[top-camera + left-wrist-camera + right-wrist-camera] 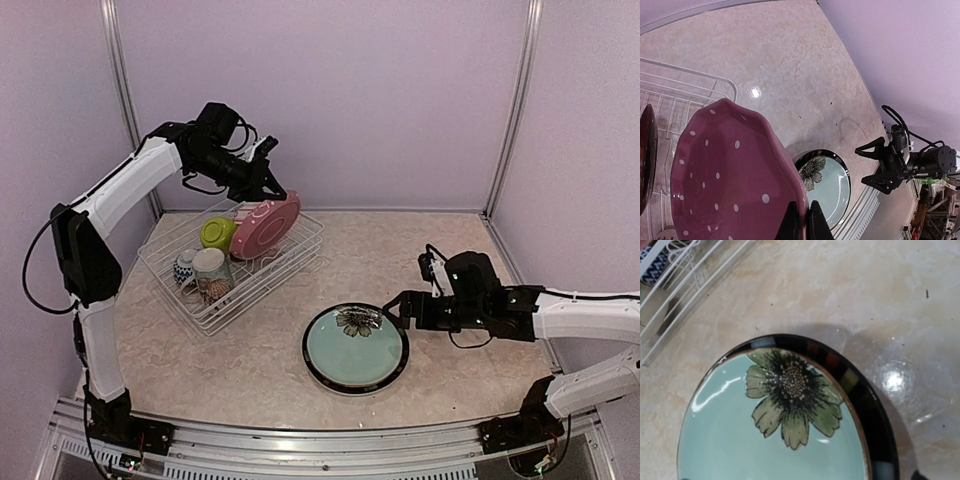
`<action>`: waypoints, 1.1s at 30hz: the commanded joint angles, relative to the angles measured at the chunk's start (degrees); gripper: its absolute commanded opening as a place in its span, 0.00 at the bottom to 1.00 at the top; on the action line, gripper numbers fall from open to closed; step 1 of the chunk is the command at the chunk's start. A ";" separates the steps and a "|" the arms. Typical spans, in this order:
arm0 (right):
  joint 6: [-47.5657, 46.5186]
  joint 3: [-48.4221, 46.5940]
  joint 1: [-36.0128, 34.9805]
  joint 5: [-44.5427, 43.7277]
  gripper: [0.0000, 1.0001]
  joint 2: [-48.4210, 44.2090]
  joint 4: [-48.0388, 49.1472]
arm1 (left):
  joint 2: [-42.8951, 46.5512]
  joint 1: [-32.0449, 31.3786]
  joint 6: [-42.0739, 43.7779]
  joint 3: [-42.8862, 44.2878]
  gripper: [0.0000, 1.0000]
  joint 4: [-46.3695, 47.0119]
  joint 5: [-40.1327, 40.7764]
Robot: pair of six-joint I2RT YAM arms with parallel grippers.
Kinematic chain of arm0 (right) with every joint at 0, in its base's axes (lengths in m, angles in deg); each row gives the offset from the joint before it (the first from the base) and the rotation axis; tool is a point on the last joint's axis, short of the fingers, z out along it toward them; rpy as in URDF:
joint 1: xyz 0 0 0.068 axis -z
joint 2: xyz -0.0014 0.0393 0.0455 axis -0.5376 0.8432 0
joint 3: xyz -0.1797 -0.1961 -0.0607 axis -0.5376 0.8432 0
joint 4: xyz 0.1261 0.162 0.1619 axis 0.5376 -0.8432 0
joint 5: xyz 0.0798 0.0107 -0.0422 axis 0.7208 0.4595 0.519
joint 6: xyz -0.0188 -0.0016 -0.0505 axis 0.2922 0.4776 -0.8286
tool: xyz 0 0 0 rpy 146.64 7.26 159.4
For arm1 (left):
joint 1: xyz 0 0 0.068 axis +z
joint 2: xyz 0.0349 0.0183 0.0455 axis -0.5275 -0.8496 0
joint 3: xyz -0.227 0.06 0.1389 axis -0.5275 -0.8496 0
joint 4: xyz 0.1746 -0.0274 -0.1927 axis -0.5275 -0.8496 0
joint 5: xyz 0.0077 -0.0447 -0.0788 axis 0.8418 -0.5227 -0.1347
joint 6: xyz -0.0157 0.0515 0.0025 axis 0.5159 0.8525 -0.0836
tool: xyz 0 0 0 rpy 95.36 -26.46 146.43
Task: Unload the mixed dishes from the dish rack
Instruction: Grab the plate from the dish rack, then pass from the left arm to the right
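Note:
My left gripper [272,192] is shut on the rim of the pink dotted plate [265,225] and holds it tilted above the far side of the white wire dish rack [300,255]. In the left wrist view the fingers [790,222] pinch the plate's edge [725,175]. In the rack are a lime green bowl [217,233], a blue-white bowl [185,268] and a cream mug [211,272]. A teal plate with a flower [355,347] lies flat on a black-rimmed plate on the table. My right gripper [395,310] is open and empty just right of that plate [790,415].
A dark red plate [645,155] shows at the left edge of the left wrist view, inside the rack [690,95]. The rack's corner [680,280] shows in the right wrist view. Purple walls enclose the back and sides.

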 commanded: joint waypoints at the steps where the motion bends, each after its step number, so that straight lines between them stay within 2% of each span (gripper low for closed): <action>1: 1.57 -2.01 0.63 -2.64 0.93 0.86 -0.60 | 4.72 -1.58 1.63 3.35 0.00 2.34 0.18; 4: 5.63 -2.10 2.09 -2.78 0.93 -0.03 0.29 | 6.35 -3.23 3.82 2.81 0.00 2.90 2.31; 10: 8.79 -2.08 9.53 5.56 0.93 -1.64 7.24 | 11.68 -9.30 9.21 -3.44 0.00 8.38 11.44; 18: 8.66 -14.44 12.65 10.54 0.92 4.37 6.94 | 17.79 -23.10 21.01 -15.83 0.00 20.41 34.20; 24: 10.35 -21.56 12.76 13.48 0.91 7.91 8.76 | 16.89 -31.38 30.71 -21.76 0.00 27.36 50.10; 28: 11.36 -24.18 12.69 16.33 0.91 11.26 8.96 | 14.47 -35.24 37.06 -23.57 0.00 31.51 57.95; 33: 12.93 -24.52 12.58 21.17 0.89 16.79 12.23 | 11.51 -38.16 42.78 -25.62 0.00 36.82 62.09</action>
